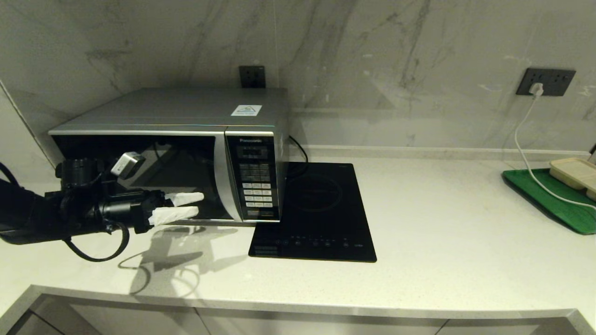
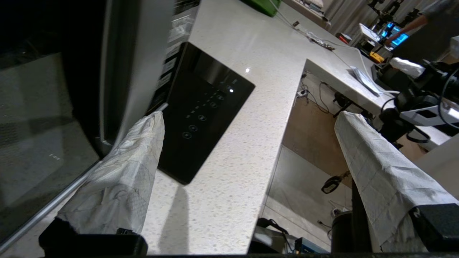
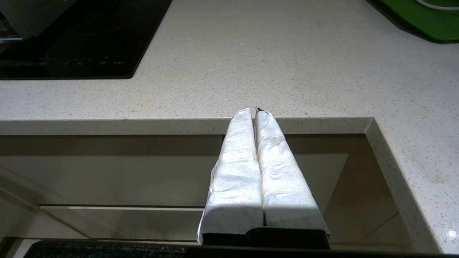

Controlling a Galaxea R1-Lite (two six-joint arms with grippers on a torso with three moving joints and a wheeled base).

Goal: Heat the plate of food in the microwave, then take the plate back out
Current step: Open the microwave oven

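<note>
The silver microwave (image 1: 186,116) stands at the back left of the counter, and its dark glass door (image 1: 177,167) is closed. My left gripper (image 1: 199,204) hovers in front of the lower part of that door, just left of the curved handle strip (image 1: 223,181). It is open with nothing between its white-wrapped fingers. In the left wrist view the left gripper (image 2: 249,118) has one finger (image 2: 125,168) close beside the handle strip (image 2: 136,71); contact cannot be made out. The plate of food is out of view. My right gripper (image 3: 255,111) is shut and empty, parked above the counter's front edge.
A flat black induction hob (image 1: 316,209) lies right of the microwave. At the far right, a green tray (image 1: 554,204) carries a beige rectangular tray (image 1: 572,172), and a white cable (image 1: 526,153) runs down to it from a wall socket (image 1: 545,82). The counter's front edge (image 1: 298,304) is near.
</note>
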